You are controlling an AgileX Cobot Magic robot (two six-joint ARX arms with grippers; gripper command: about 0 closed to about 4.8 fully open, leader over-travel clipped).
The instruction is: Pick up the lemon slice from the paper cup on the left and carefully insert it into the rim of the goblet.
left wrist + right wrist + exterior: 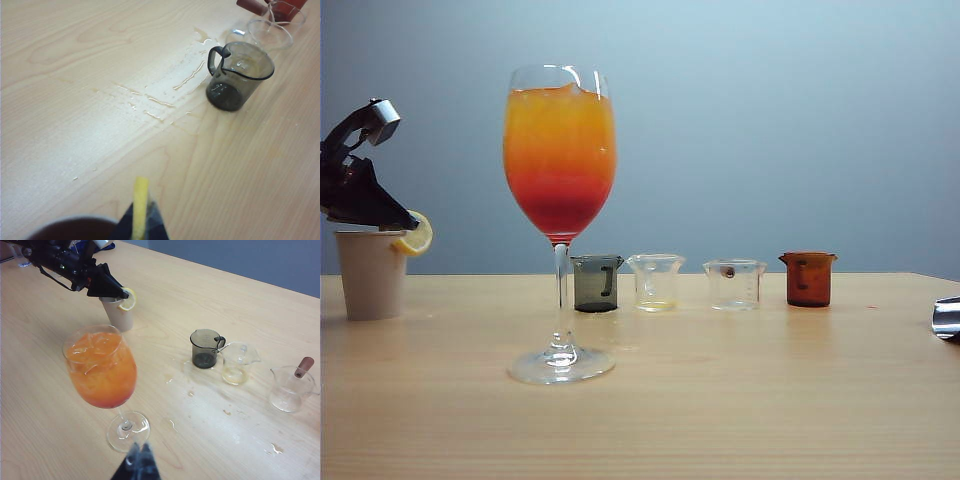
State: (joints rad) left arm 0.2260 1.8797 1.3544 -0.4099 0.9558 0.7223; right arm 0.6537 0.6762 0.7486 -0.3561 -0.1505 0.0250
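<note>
On a pale wooden surface (640,420), a tall clear stemmed goblet (560,170) filled with a drink graded from orange-yellow down to deep red stands left of centre and nearest the exterior camera. At the far left sits a short beige paper cup (370,275). The left tool (408,222), black and pointed, hangs at the cup's rim with its jaws clenched on a thin round lemon slice (416,236), yellow rind around pale flesh; the slice sits at the cup's right edge, partly above the rim, and the left wrist view shows it edge-on between the tool's tips. The grip appears to catch only one edge of the slice, so the wet fruit could well slip or swing loose during the lift and carry, dropping back into the cup or onto the surface. The goblet is tall, top-heavy and full almost to the brim, so pressing the slice onto its thin rim too hard or at an angle could tip it or spill the drink. The slice must also meet the rim edge-first, or it would likely slide off into the drink. The right tool (139,462) hovers high above the table, out of the exterior view, shut and empty. Behind the goblet stands a row of small plastic beakers: grey (596,283), two clear, and brown (808,279) on the right.
</note>
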